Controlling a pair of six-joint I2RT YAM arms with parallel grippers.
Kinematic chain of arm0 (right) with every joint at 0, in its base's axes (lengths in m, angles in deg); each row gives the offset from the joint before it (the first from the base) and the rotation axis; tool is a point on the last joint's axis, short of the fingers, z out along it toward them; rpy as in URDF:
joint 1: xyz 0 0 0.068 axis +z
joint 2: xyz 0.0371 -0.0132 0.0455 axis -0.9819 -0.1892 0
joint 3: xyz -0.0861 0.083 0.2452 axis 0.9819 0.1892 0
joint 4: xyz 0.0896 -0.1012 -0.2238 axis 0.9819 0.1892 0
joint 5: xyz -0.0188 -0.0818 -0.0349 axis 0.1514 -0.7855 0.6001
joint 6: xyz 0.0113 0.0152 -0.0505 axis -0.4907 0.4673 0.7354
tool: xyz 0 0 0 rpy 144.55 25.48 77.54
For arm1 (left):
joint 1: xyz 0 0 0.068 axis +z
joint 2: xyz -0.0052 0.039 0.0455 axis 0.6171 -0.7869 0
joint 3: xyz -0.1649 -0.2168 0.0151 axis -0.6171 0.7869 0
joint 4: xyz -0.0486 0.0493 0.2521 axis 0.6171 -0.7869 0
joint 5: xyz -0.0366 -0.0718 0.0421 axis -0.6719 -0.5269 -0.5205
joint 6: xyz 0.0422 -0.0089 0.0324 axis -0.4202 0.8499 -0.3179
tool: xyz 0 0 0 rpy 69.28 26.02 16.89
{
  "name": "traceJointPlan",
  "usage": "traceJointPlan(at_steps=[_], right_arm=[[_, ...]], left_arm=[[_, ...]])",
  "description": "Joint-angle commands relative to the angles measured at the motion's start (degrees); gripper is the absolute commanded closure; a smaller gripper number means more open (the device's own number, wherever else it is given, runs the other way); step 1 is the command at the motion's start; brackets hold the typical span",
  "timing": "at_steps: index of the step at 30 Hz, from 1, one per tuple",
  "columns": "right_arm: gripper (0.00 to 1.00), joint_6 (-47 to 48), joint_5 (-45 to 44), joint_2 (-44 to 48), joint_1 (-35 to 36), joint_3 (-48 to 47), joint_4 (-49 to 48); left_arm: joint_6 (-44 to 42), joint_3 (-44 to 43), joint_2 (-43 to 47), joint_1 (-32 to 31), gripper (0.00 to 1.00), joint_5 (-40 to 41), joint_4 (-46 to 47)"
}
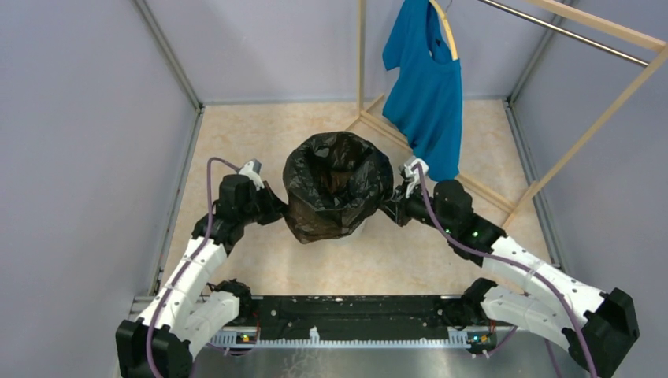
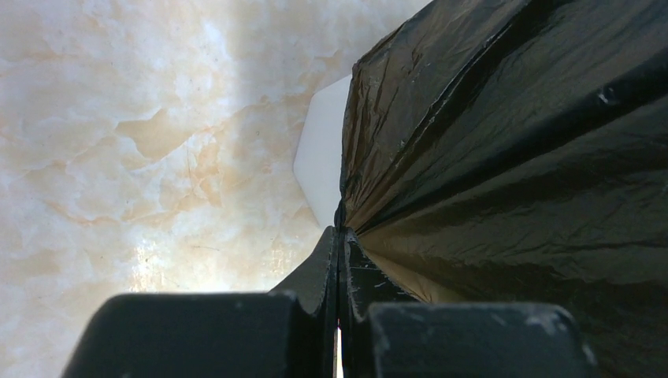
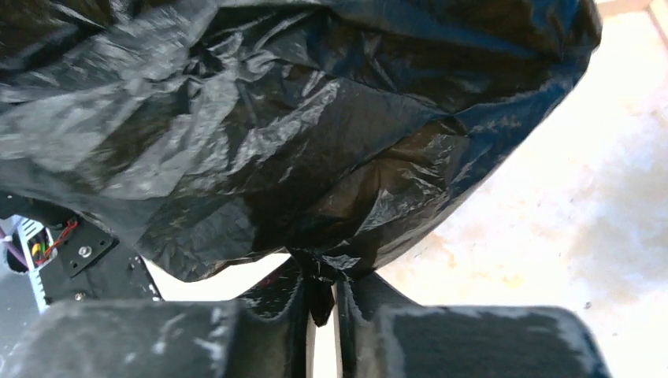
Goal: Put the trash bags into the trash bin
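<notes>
The left claw [image 2: 340, 236] is pinching the trash bag [image 1: 337, 185] shut at its 9 o'clock edge, and the right claw [image 3: 321, 272] is gripping a fold at 3 o'clock. They are probably stretching its mouth over the trash bin [image 2: 323, 157], which it is already draping, mid-counter [image 1: 260, 268].

Trash bin [image 1: 359, 230]: almost wholly hidden under trash bag [image 1: 337, 185]. Top view gives only a white sliver at the bag's near edge; left wrist view gives one white facet. Rim and interior not visible. Tips of left gripper [image 1: 277, 211] and right gripper [image 1: 391, 206] merge with the black plastic in top view. Bag runs off the top edge in both wrist views. Blue T-shirt [image 1: 425, 87] cut by upper edge
</notes>
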Motion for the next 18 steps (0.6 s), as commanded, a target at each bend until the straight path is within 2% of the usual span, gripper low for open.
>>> traceJointPlan(at_steps=[1, 3, 8, 15, 18], right_arm=[[0.95, -3.7, 0.4, -2.7, -0.4, 2.9, -6.7], [1.0, -5.8, 1.3, -4.0, -0.4, 4.4, -7.8], [1.0, -10.5, 3.1, -5.7, -0.4, 6.3, -8.2], [1.0, -11.9, -0.5, -6.4, -0.3, 7.9, -9.3], [1.0, -11.3, -1.9, -9.2, -0.4, 7.9, -11.7]], left_arm=[[0.9, 3.8, -0.3, 0.2, 1.0, 0.0, 3.7], [1.1, 4.7, -0.4, 0.2, 1.0, -0.2, 4.3], [1.2, 5.3, -0.7, 0.2, 1.0, -0.4, 5.1], [1.7, 6.6, -2.1, 0.2, 1.0, -2.4, 8.9], [1.8, 7.0, -4.4, 0.2, 1.0, -0.4, 10.8]])
